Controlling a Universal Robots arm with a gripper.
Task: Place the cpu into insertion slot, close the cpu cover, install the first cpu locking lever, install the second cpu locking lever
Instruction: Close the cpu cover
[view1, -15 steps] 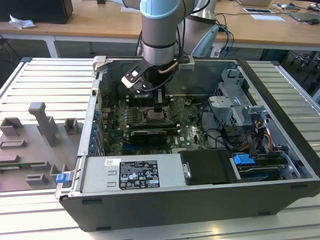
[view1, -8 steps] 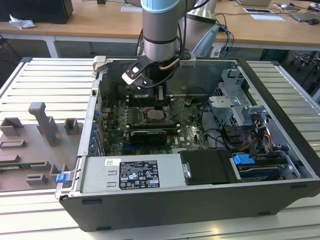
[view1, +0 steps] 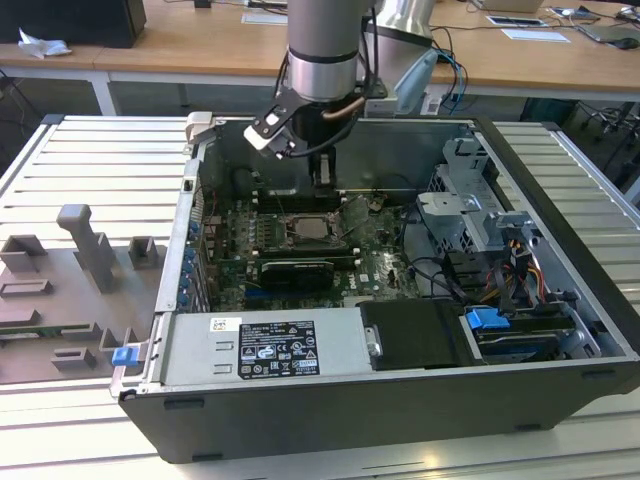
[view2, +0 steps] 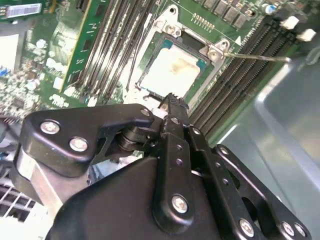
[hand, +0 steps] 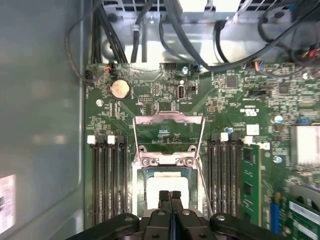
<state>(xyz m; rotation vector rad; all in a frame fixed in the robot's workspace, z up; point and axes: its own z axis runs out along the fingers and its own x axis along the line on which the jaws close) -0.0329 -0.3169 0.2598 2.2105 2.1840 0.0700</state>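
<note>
- Cpu (hand: 155, 184), a small flat square chip with a pale silver-beige metal face, lies flat in the insertion slot (view2: 151, 59), a square socket with a silver metal rim set in the green circuit board (hand: 150, 95).
- In the exterior view the cpu (view1: 313, 228) sits near the middle of the board, inside the open dark grey computer case (view1: 560, 230), which lies on the slatted metal counter (view1: 80, 160).
- The cpu cover (hand: 168, 118), a square silver metal frame with a square cut-out, is swung open on its hinge, away from the chip. Green board shows through the cut-out.
- A thin silver wire locking lever (view2: 255, 57) sticks out beside the socket, over the long black memory slots (hand: 110, 180); it is not latched down.
- The black gripper (hand: 170, 195) hangs right above the cpu. Its two fingertips are pressed together and nothing is between them.
- In the second wrist view the gripper (view2: 172, 100) has its tip over the chip's near edge; whether it touches the metal I cannot tell.
- A round silver coin battery (hand: 120, 89) sits on the board beyond the open cover.
- A silver labelled power supply box (view1: 270, 345) fills the case's near side, and grey moulded fixtures (view1: 85, 245) stand on the counter at the exterior view's left.
</note>
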